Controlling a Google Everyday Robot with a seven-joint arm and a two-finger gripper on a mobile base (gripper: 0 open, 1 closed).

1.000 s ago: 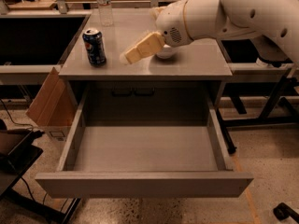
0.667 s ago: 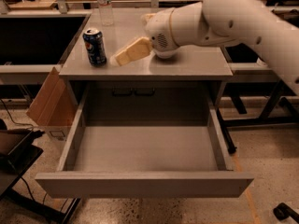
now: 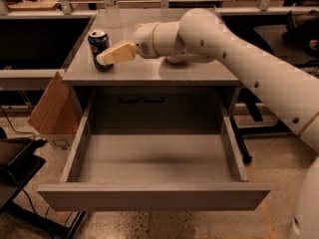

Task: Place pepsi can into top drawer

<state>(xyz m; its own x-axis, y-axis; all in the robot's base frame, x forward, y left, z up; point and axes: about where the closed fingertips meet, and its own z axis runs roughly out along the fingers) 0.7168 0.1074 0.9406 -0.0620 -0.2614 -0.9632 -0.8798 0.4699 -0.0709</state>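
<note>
The pepsi can, dark blue with a silver top, stands upright at the front left of the grey table top. My gripper, with tan tips on a white arm reaching in from the right, is at the can's right side and overlaps its lower half. The top drawer under the table top is pulled wide open towards the camera, and nothing lies on its grey floor.
A clear water bottle stands at the back left of the table top. A cardboard box leans against the table's left side. Dark equipment sits on the floor at the left. Other benches stand behind and to the right.
My gripper has moved left across the table top, from about a hand's width right of the can to right against it. The can and drawer have not moved.
</note>
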